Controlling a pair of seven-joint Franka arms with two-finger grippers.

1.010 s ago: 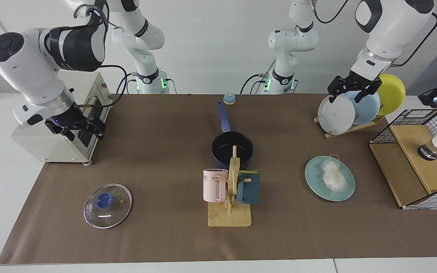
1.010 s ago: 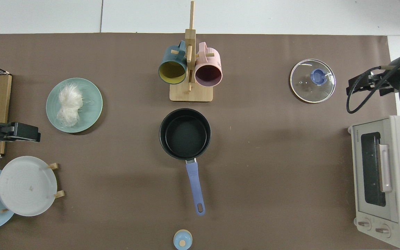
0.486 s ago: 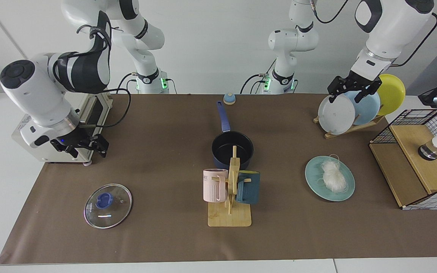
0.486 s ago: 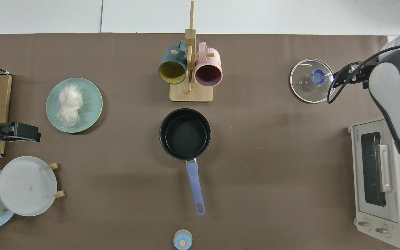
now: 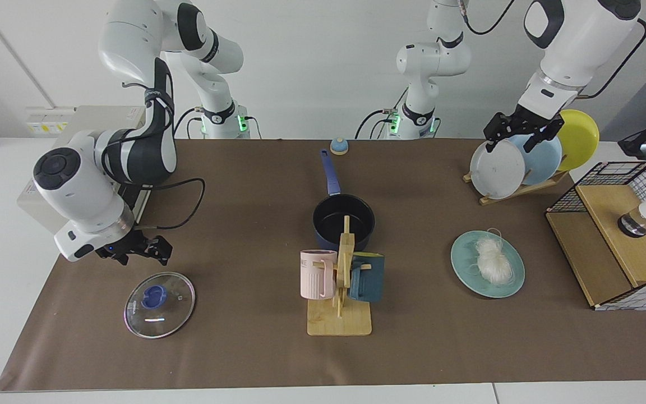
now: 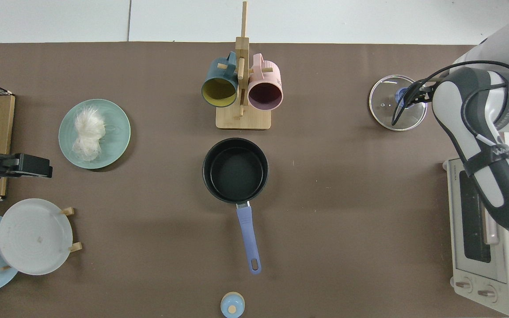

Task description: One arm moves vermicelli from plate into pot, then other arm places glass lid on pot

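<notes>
The glass lid (image 5: pixel 159 304) (image 6: pixel 391 108) with its blue knob lies flat on the brown mat. My right gripper (image 5: pixel 142 252) hangs open just behind and above the lid, touching nothing; in the top view the arm covers it and the lid's edge. The dark blue pot (image 5: pixel 344 220) (image 6: pixel 235 170) stands mid-table with a bare black inside and its handle pointing at the arm bases. The vermicelli (image 5: pixel 494 261) (image 6: pixel 89 132) rests on the teal plate (image 5: pixel 465 251) (image 6: pixel 118 132). My left gripper (image 5: pixel 516 140) (image 6: pixel 38 165) is open by the upright plates, off to the side of the teal plate.
A wooden mug rack (image 5: pixel 340 314) with a pink and a blue mug stands directly in front of the pot. A toaster oven (image 6: pixel 480 229) sits behind the right arm. A rack of upright plates (image 5: pixel 519 160) and a wire-and-wood box (image 5: pixel 614 235) flank the teal plate.
My right arm has swung from in front of the toaster oven down and forward, bringing its gripper close to the lid. The left arm has just begun to move; the pot, plate and vermicelli have not moved.
</notes>
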